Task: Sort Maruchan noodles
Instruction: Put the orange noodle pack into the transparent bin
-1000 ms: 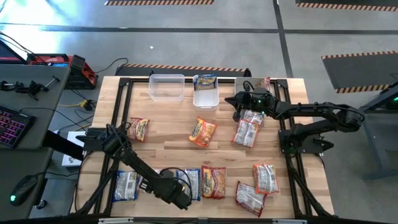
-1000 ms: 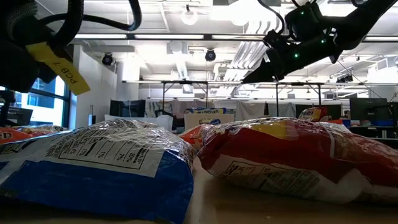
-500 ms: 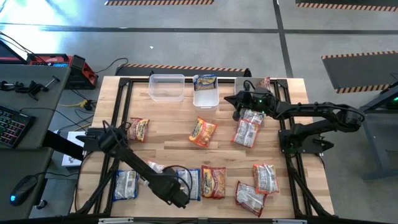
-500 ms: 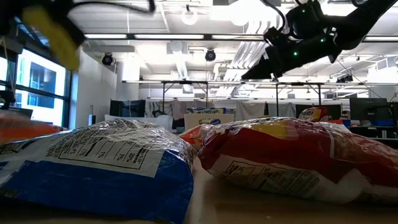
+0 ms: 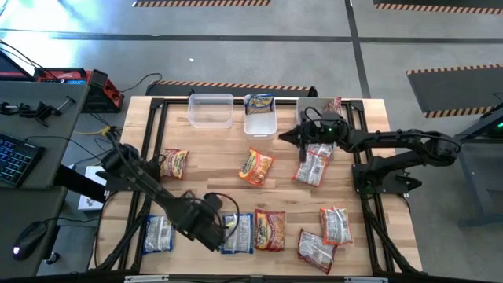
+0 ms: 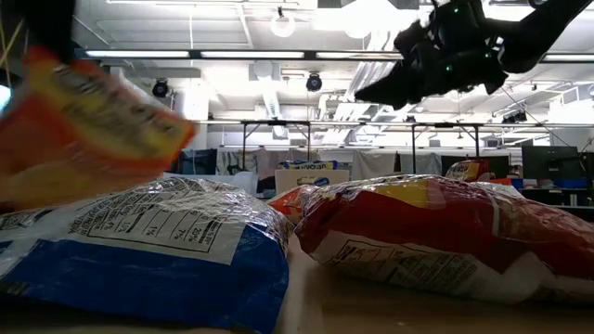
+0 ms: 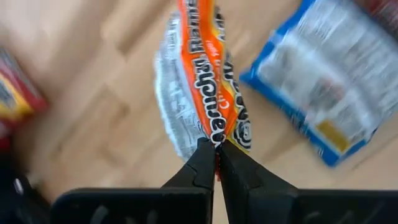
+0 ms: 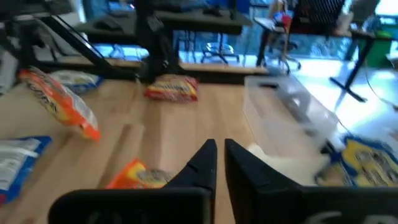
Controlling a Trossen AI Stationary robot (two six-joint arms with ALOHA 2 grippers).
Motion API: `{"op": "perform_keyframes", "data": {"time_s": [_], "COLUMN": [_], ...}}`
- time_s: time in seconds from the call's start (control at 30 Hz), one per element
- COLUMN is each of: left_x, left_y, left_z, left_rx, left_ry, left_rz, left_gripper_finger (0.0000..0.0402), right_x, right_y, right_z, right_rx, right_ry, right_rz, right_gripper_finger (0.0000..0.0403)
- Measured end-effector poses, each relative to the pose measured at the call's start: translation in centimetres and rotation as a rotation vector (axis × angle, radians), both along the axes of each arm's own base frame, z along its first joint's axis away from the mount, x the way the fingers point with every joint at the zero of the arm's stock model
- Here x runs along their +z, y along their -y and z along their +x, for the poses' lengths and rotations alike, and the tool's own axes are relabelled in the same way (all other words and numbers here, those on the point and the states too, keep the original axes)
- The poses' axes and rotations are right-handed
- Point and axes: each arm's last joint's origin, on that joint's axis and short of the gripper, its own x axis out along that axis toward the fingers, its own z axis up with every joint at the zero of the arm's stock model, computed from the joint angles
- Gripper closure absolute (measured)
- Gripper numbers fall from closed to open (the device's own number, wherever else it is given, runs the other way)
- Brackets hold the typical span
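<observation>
Pinching the orange packet (image 7: 208, 81) by only a thin edge of its wrapper, the left claw (image 7: 216, 146) clamped tight on that edge and the rest of the packet dangling free beyond the fingertips. Risking a slip here, with slick film sliding out of so small a bite, most likely during a quick swing toward the clear bin (image 5: 211, 110) at the far side of the worktop (image 5: 212, 169). Risking also a twist or flutter of the dangling packet, ending across a bin rim or in the wrong bin. Possibly brushing the blue packet (image 7: 323, 81) lying just beside and below, and nudging it out of its place in the near row.

Hanging the orange packet clear of the worktop, above that near row, raised well over the neighbouring packets in the low view.

Hovering the right claw (image 8: 219, 146) over the far middle of the worktop, near the second bin (image 5: 260, 126), fingers drawn to a narrow slit and gripping nothing. Lying just beside it, toward the right arm's base, the pink-and-white packets (image 5: 312, 161).
</observation>
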Motion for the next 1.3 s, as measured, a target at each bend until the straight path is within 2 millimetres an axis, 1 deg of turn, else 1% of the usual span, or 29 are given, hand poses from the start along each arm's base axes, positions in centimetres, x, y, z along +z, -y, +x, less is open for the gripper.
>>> {"op": "perform_keyframes", "data": {"time_s": [0.07, 0.2, 0.33, 0.43, 0.53, 0.67, 0.8, 0.93, 1.0, 1.1, 1.2, 1.3], "left_x": [0.9, 2.4, 2.6, 2.7, 3.2, 4.6, 6.2, 7.9, 8.5, 9.2, 9.5, 9.5], "left_y": [-0.4, -1.3, -2.2, -3.3, -4.7, -6.9, -8.6, -10.2, -10.8, -11.4, -11.7, -11.9], "left_z": [-0.2, -0.8, -1.7, -2.5, -3.4, -4.4, -5.1, -6.0, -6.5, -7.1, -7.3, -7.1], "left_rx": [-0.038, -0.092, -0.153, -0.201, -0.265, -0.335, -0.427, -0.496, -0.514, -0.524, -0.54, -0.565], "left_ry": [0.049, 0.152, 0.252, 0.325, 0.395, 0.504, 0.618, 0.706, 0.723, 0.743, 0.758, 0.76], "left_rz": [0.043, 0.111, 0.13, 0.152, 0.188, 0.239, 0.276, 0.284, 0.284, 0.284, 0.258, 0.251], "left_gripper_finger": [0.0401, 0.0401, 0.0401, 0.0401, 0.0401, 0.0401, 0.0401, 0.0401, 0.0401, 0.0401, 0.0401, 0.0401], "right_x": [0.3, 0.7, 0.7, 0.5, 0.1, 0.2, 0.1, 0.1, 0.0, 0.6, 1.4, 2.0], "right_y": [-0.7, -2.1, -3.0, -3.6, -4.0, -4.0, -4.0, -3.7, -3.4, -3.1, -2.9, -2.7], "right_z": [0.3, 0.7, 1.0, 1.5, 2.3, 4.8, 8.2, 11.0, 12.1, 13.3, 14.4, 15.1], "right_rx": [0.038, 0.118, 0.158, 0.191, 0.251, 0.29, 0.365, 0.467, 0.483, 0.538, 0.566, 0.544], "right_ry": [0.028, 0.068, 0.068, 0.084, 0.115, 0.096, 0.062, 0.054, 0.054, 0.071, 0.089, 0.114], "right_rz": [-0.022, -0.018, -0.002, 0.028, 0.067, 0.153, 0.209, 0.23, 0.227, 0.224, 0.223, 0.202], "right_gripper_finger": [0.0365, 0.0313, 0.0262, 0.0227, 0.0198, 0.0165, 0.0147, 0.0143, 0.0143, 0.0143, 0.0143, 0.0143]}}
